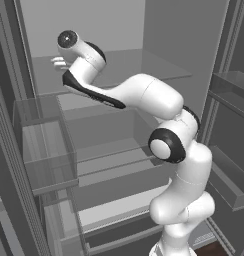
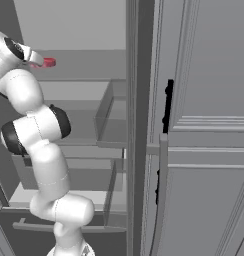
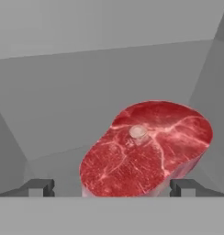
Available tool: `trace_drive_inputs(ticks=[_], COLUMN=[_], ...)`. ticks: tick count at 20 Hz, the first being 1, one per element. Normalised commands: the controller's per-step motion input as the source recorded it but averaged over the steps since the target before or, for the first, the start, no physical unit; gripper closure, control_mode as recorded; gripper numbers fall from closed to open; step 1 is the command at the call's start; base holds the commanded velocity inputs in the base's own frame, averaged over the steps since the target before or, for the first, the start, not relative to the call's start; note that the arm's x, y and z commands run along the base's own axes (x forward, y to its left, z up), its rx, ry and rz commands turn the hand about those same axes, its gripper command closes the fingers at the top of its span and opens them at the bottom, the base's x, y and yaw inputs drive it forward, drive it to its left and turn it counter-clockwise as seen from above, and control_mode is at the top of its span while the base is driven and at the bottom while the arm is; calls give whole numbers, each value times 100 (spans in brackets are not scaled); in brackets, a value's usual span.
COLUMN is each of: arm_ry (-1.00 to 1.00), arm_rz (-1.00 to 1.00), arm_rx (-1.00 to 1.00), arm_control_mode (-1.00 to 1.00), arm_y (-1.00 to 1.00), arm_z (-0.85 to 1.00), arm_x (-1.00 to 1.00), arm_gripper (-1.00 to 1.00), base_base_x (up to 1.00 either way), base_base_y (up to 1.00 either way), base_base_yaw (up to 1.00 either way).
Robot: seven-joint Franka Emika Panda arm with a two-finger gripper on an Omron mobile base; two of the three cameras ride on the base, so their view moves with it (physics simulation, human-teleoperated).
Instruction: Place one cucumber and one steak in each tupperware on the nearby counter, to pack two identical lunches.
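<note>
A dark red steak (image 3: 146, 147) with white streaks and a small pale bone spot lies on a grey fridge shelf (image 3: 63, 124). My gripper (image 3: 111, 187) is open, and its two dark fingertips (image 3: 38, 187) stand on either side of the steak's near edge, close in front of it. From the right base view the steak (image 2: 49, 62) is a small pink-red patch just past the hand, where the gripper (image 2: 37, 59) is level with the upper shelf. The left base view has the gripper (image 1: 57, 63) reaching deep into the upper shelf. Cucumber, tupperware and counter are out of view.
The arm stretches into an open fridge. A glass upper shelf (image 1: 144, 70) lies below the hand, with clear drawers (image 1: 114, 165) lower down. A door bin (image 1: 44, 150) stands at the left and more bins (image 1: 234, 90) at the right. A grey cabinet front (image 2: 204, 125) rises beside the fridge.
</note>
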Motion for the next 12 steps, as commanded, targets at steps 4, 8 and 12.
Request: trace_drive_inputs(ticks=[4, 8, 12], arm_ry=[-13, -16, -6], arm_rz=[-5, -1, 0], arm_rx=[0, 12, 27], arm_control_mode=[-100, -100, -100], arm_y=[10, -19, -90], arm_z=[0, 36, -13], arm_x=[-14, -27, -12], arm_gripper=[-100, -100, -100], base_base_x=[0, 0, 0], base_base_y=[0, 0, 0], base_base_yaw=[0, 0, 0])
